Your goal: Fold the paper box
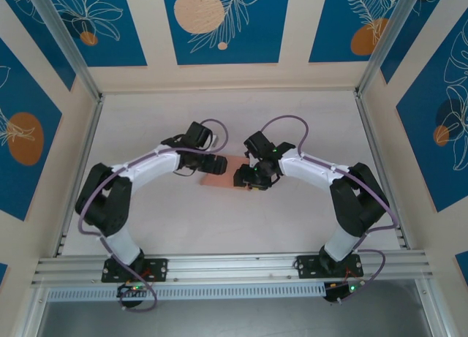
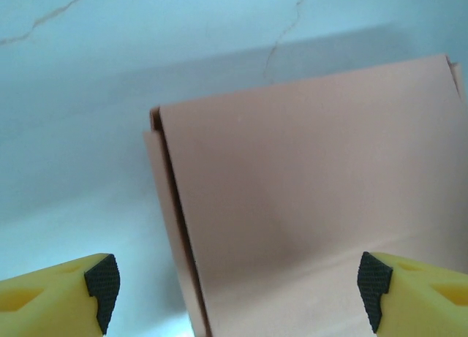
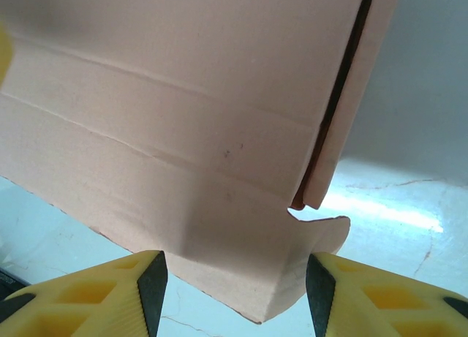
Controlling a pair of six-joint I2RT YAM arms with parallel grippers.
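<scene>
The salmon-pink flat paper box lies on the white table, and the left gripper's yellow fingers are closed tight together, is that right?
Not quite. The left wrist view shows the left gripper with its jaws spread wide apart, not closed together. The rest holds: the salmon-pink flat paper box lies on the white table.

White table (image 1: 219, 227) — 1 paper box (image 1: 217, 178) lying on it.
</scene>
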